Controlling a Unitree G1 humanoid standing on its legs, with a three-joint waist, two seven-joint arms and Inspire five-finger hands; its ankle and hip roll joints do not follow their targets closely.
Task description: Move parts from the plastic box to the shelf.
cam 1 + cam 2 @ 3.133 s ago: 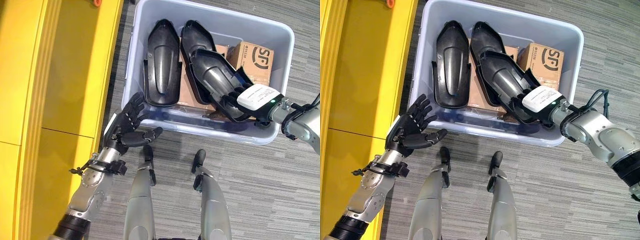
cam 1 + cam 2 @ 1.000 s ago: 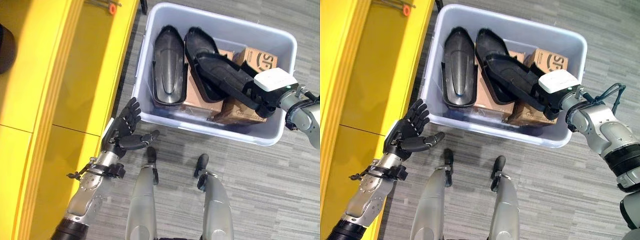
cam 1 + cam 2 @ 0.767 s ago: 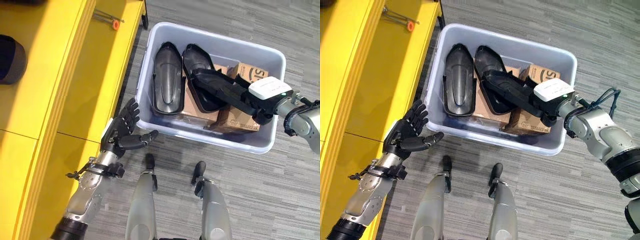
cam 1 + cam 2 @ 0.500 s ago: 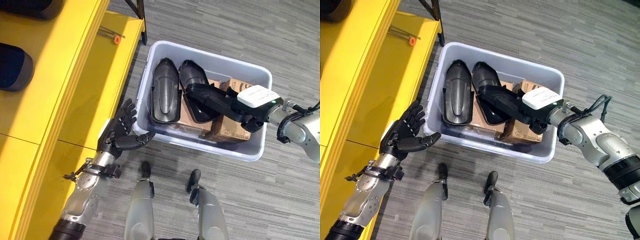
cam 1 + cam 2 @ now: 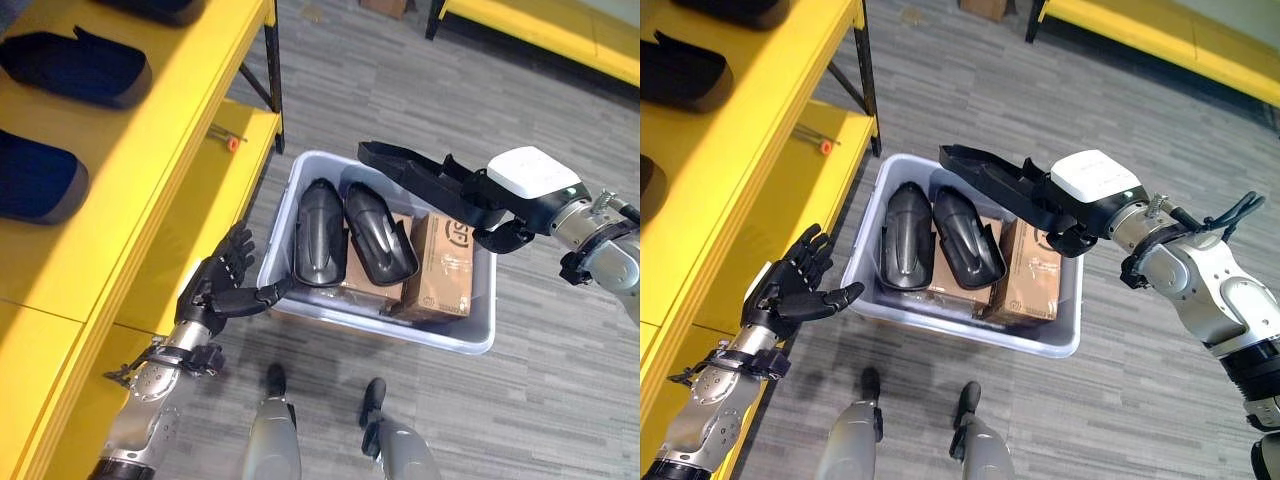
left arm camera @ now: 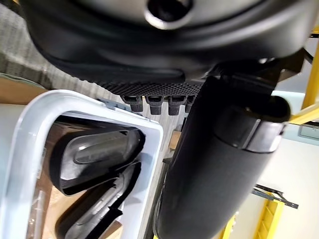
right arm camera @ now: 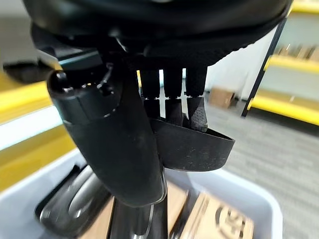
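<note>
While my right hand [image 5: 1080, 215] grips one black part [image 5: 995, 185] above the box [image 5: 1060, 335], its far end is unclear; two parts [image 5: 940, 240] lie below on cartons [image 5: 1032, 272]. Left hand [image 5: 790, 290] open beside the shelf [image 5: 730, 160].

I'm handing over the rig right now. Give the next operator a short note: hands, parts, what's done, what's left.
Right robot hand: shut on a black part, held in the air above the plastic box.
Left robot hand: open, beside the box, holding nothing.
Two black parts lie in the box on cardboard boxes.
Dark parts lie on the yellow shelf.
Left: place the held part, then the two others.
</note>
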